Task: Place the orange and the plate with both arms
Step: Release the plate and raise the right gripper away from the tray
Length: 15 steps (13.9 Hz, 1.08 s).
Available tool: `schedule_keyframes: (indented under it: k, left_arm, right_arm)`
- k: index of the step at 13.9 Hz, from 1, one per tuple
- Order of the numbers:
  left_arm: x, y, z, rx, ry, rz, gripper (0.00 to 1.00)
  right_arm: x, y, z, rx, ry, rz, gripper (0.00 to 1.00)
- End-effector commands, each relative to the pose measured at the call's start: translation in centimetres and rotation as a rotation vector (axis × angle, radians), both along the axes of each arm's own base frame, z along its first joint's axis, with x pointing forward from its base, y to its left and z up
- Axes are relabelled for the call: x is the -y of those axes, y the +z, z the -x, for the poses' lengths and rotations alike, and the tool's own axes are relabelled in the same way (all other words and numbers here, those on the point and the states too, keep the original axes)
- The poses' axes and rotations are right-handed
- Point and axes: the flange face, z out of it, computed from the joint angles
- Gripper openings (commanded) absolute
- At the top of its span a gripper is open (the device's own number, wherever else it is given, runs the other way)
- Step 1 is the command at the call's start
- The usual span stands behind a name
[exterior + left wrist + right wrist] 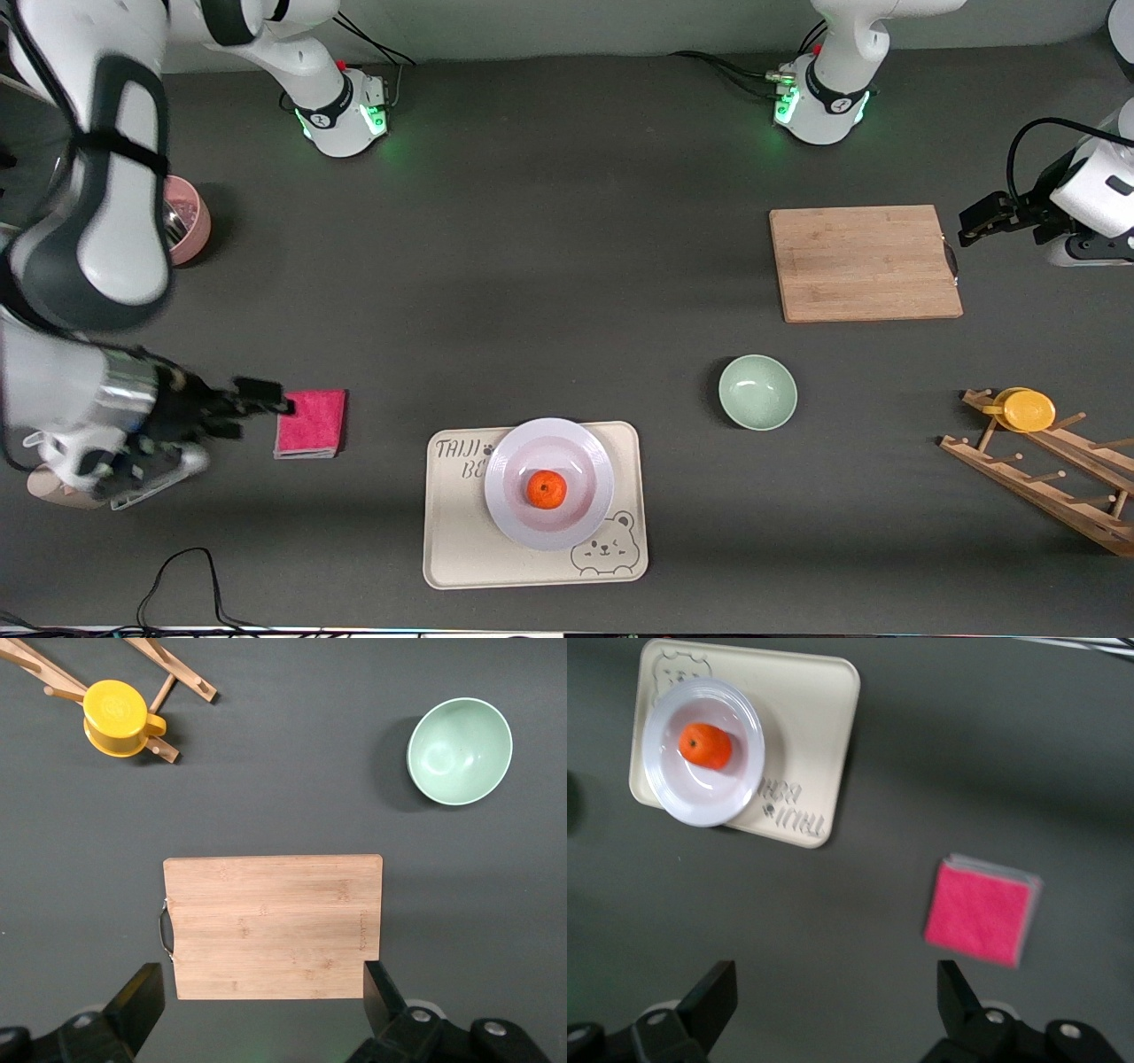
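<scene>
The orange (547, 489) lies in the middle of the white plate (586, 445), and the plate sits on a cream bear tray (461, 540) near the front camera. The right wrist view also shows the orange (704, 746), the plate (749, 780) and the tray (815, 735). My right gripper (263, 403) is open and empty, in the air beside a pink cloth toward the right arm's end of the table, apart from the tray; its own view shows it (833, 1001) over bare table. My left gripper (972, 226) is open and empty beside the cutting board's handle end, and shows in its own view (264, 1001).
A wooden cutting board (864, 262) lies toward the left arm's end, with a pale green bowl (757, 392) nearer the camera. A wooden rack (1045, 474) holds a yellow cup (1028, 409). A folded pink cloth (310, 423) and a pink bowl (188, 221) lie toward the right arm's end.
</scene>
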Motion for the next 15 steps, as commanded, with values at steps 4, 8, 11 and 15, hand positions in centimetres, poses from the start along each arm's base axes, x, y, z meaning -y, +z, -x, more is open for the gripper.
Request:
schedule_keyframes:
  k: [4, 8, 11, 15]
  left_arm:
    - [-0.1, 0.3, 0.2, 0.011, -0.015, -0.006, 1.00]
    - [0.6, 0.8, -0.2, 0.049, -0.033, -0.010, 1.00]
    - [1.0, 1.0, -0.2, 0.052, -0.041, -0.022, 1.00]
    - [1.9, 1.4, -0.4, 0.053, -0.075, -0.065, 1.00]
  right_arm:
    - [3.0, 8.0, 10.1, -0.024, -0.064, 0.183, 1.00]
    - [4.8, 9.5, 12.5, -0.012, -0.084, 0.217, 1.00]
    - [6.2, 10.1, 13.0, -0.004, -0.105, 0.240, 1.00]
    - [6.3, 10.3, 13.1, -0.008, -0.112, 0.242, 1.00]
